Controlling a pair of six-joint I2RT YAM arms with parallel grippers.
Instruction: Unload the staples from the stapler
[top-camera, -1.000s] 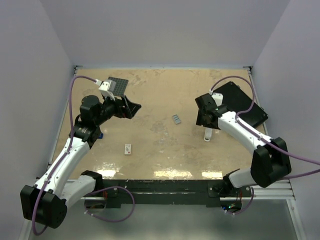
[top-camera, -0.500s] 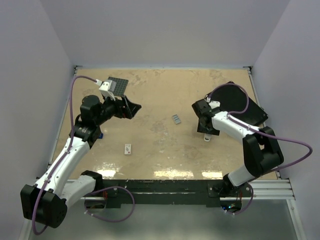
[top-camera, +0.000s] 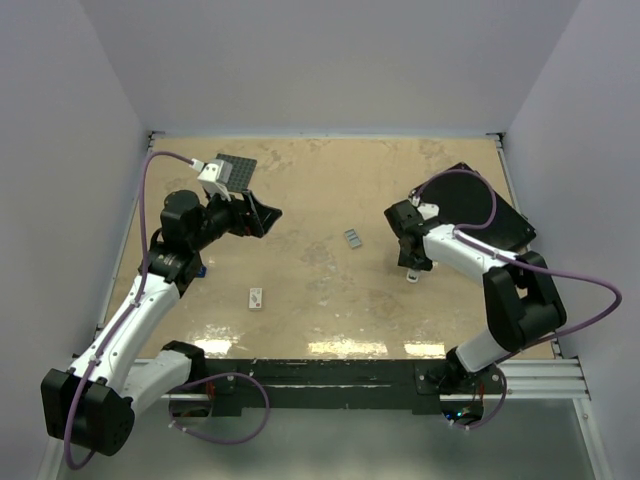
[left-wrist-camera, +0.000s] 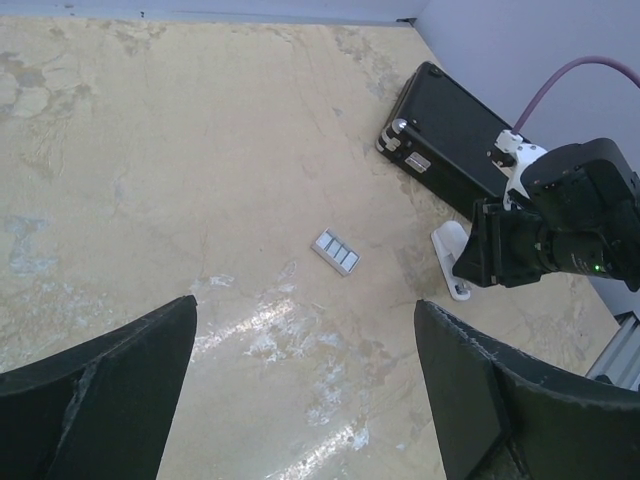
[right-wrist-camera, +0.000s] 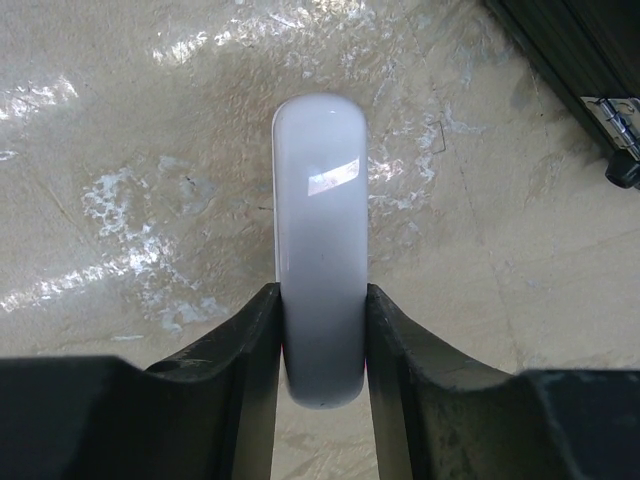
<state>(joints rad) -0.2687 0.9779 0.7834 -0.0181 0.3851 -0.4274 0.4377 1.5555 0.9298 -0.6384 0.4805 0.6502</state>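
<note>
Beige tabletop: the right claw (right-wrist-camera: 320, 300) pinches a white bar (right-wrist-camera: 320, 190) near the right edge. The left claw (top-camera: 265, 217) gapes wide. The stapler (top-camera: 200, 270), apparently the white bar, is in the right claw, its axis visible.

Bolted at the left end of the black base rail (top-camera: 330, 385), the left arm (top-camera: 135, 310) has white shells and black joint housings; the right arm (top-camera: 470, 255), at the rail's right end, matches it. A purple cable (top-camera: 145, 200) trails along each arm and loops near the rail. The left gripper (left-wrist-camera: 305, 330) and right gripper (right-wrist-camera: 322, 290) carry matte black fingers (left-wrist-camera: 100, 390), scuffed at the edges.
</note>
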